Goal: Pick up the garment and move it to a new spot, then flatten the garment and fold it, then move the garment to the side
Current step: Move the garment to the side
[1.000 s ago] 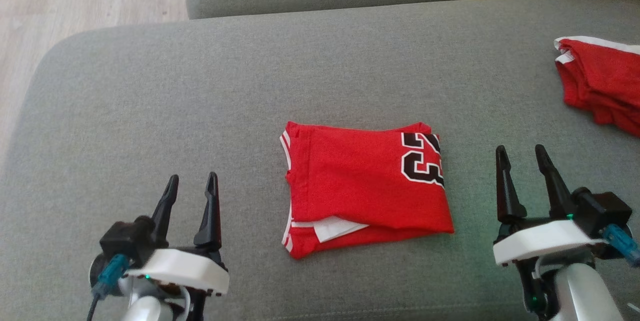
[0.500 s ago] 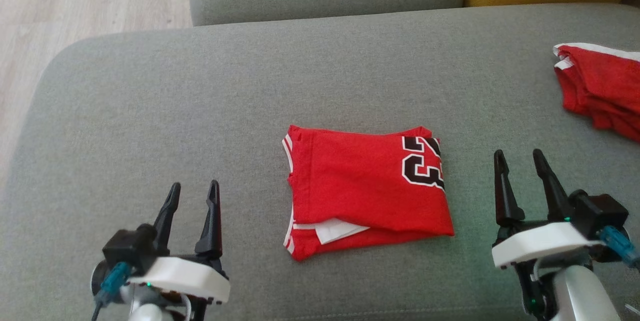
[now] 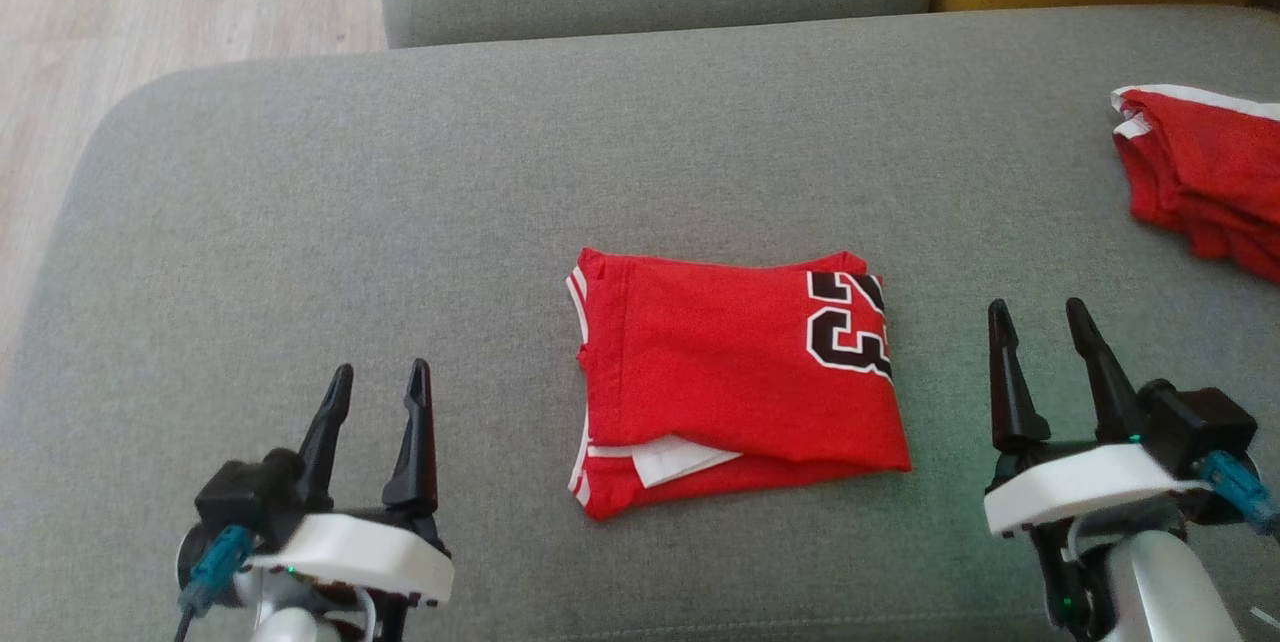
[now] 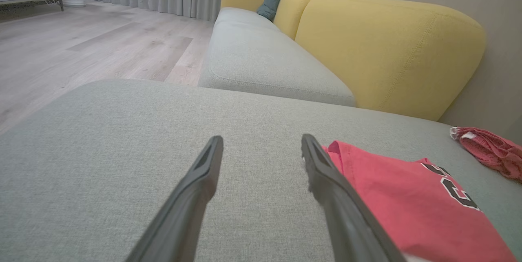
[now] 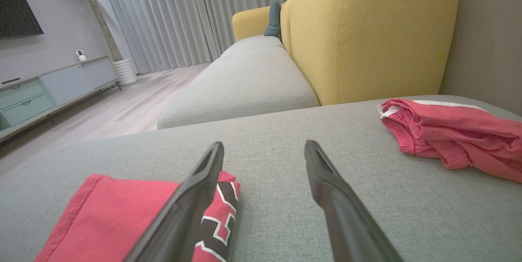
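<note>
My left gripper [image 3: 382,368] and right gripper [image 3: 1036,307]: fingers spread wide, both empty. The folded red garment [image 3: 735,382] lies flat between them, apart from both, on the grey cushion [image 3: 400,182].

Second red garment [image 3: 1200,167] at 3 o'clock in head view: cut by frame edge, shape unclear. Folded garment [image 3: 730,372]: black number [image 3: 848,332] at its 2 o'clock wraps under the fold, so digits are partial. White patch [image 3: 675,459] at its 7 o'clock is half tucked under the top layer, can't tell what. Left wrist view: garment's near side cut at 5 o'clock, a left gripper [image 4: 261,141] finger [image 4: 338,196] covers its edge. Right wrist view: small white device [image 5: 80,55] on cabinet [image 5: 61,82] at 9 o'clock, too small to identify.
</note>
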### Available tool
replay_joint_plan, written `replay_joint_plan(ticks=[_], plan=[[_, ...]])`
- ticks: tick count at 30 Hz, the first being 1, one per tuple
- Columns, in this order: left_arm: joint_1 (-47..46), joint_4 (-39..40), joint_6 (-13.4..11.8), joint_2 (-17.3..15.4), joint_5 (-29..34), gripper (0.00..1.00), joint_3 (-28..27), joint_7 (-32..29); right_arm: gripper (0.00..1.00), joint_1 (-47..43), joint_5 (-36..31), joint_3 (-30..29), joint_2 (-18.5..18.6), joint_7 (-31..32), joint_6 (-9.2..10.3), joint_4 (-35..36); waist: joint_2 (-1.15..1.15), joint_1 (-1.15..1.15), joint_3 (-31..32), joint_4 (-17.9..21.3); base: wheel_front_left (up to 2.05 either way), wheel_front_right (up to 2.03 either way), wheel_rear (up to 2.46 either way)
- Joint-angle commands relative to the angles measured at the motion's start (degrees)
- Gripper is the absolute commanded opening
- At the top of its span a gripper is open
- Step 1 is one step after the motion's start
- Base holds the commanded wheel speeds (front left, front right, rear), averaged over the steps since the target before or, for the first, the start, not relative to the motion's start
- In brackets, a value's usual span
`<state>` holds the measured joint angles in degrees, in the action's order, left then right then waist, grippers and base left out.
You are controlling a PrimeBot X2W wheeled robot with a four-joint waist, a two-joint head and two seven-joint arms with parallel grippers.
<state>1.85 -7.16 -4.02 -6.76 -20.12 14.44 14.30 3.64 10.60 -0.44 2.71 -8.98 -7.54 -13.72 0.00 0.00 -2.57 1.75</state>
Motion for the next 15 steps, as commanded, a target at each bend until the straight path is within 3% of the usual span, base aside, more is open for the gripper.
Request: replay_joint_plan(ticks=[1, 9, 15], plan=[[-1.8, 1.6, 0.2, 0.3, 0.9, 1.0, -2.3, 0.7, 1.0, 1.2, -0.2, 1.1, 0.2, 0.2, 0.05, 2.0, 0.0, 0.0, -0.1, 0.0, 0.0, 0.0, 0.0], [-2.6, 1.8, 0.9, 1.0, 2.0, 1.0, -2.7, 0.7, 1.0, 3.8, -0.9, 1.7, 0.2, 7.0, 0.05, 1.5, 0.0, 0.0, -2.1, -0.8, 0.0, 0.0, 0.0], [-3.9, 1.7, 1.4, 2.0, 2.2, 1.0, -2.8, 0.7, 1.0, 7.9, 1.2, 1.4, 0.2, 19.9, 0.05, -0.2, 0.0, 0.0, -5.4, -2.7, 0.0, 0.0, 0.0]])
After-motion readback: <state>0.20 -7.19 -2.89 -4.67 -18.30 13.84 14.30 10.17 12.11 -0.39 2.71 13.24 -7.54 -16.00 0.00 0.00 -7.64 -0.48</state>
